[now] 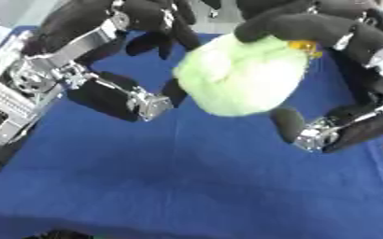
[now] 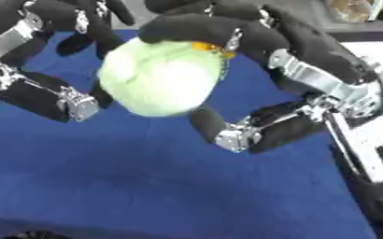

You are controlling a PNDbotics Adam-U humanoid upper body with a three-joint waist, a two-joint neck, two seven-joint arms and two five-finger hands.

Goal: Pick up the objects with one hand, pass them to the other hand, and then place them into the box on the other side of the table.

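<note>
Left eye view shows, nearest the camera, a bare stretch of blue cloth [image 1: 187, 186] covering the table, with nothing lying on it in the lower half.

Further up, 2 black-and-silver hands meet above the cloth around 1 pale green soft toy [image 1: 242, 77], rounded like a ball, with a small orange-yellow patch [image 1: 303, 46] on its upper right side. The toy is held up off the cloth, about midway between the two sides of the table and toward the far half of the picture.

The right hand [image 2: 252, 42] comes in from the upper right. Its fingers [image 1: 305, 25] curl over the top of the toy, and its thumb [image 2: 215, 126] reaches in below the toy's lower right edge, so the toy sits in this hand's grasp.

The left hand [image 1: 88, 51] comes in from the upper left. Its thumb [image 1: 133, 100] points toward the toy's lower left edge and its fingers [image 1: 158, 35] bend down beside the toy's upper left; whether they touch the toy cannot be told, and they do not wrap round it.

At the far edges, a white-grey box wall [image 1: 7, 100] shows on the left in the left eye view, and a white surface with a black mark [image 2: 374, 144] shows on the right in the right eye view.
</note>
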